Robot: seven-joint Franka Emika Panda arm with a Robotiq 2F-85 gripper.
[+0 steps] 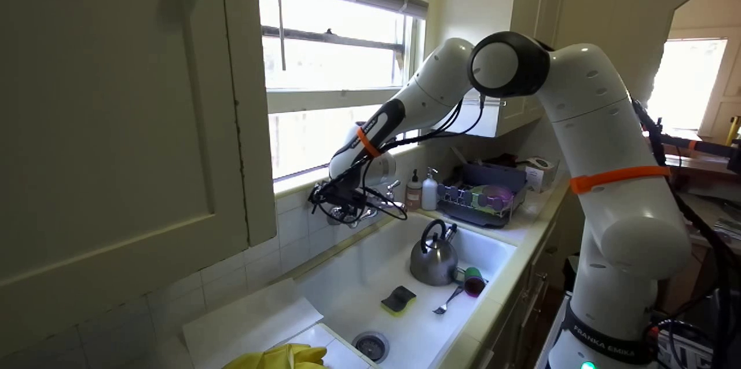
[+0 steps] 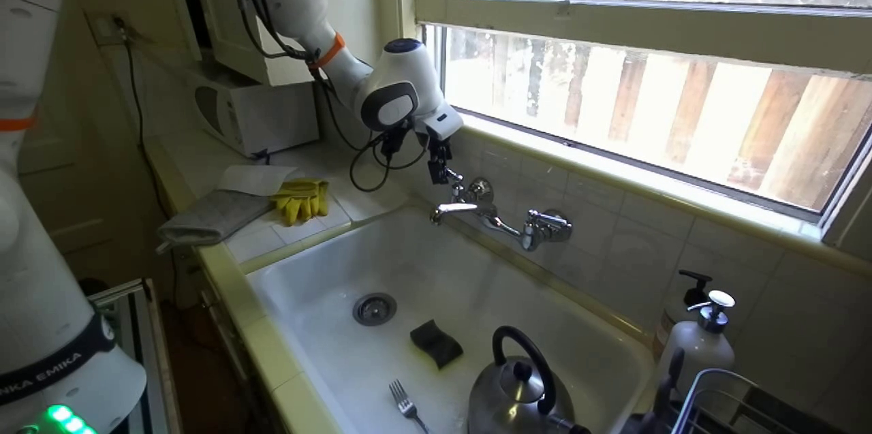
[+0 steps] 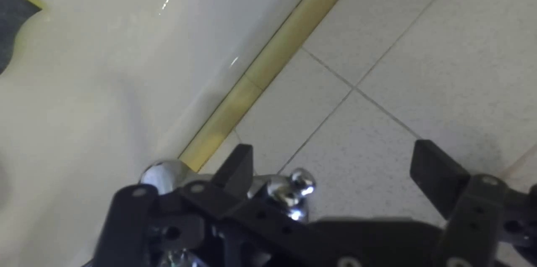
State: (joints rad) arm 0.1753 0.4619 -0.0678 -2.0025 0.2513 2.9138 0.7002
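My gripper (image 3: 335,162) is open in the wrist view, its two black fingers wide apart with nothing held between them. The chrome wall faucet (image 3: 289,191) shows beside and behind the left finger; I cannot tell whether they touch. In an exterior view the gripper (image 2: 439,165) points down at the faucet's handle on one side, close to the tiled wall. The faucet (image 2: 494,212) has a spout and two handles. In an exterior view black cables partly hide the gripper (image 1: 341,198). A dark sponge with a yellow underside (image 3: 14,19) lies in the white sink (image 3: 105,103).
The sink (image 1: 347,265) also holds a steel kettle (image 1: 434,262), a fork (image 1: 448,301) and a cup (image 1: 474,283). Soap bottles (image 1: 429,190) and a dish rack (image 1: 480,201) stand beyond it. Yellow gloves (image 2: 301,201) and a grey cloth (image 2: 214,216) lie on the counter. A window (image 2: 633,114) is above.
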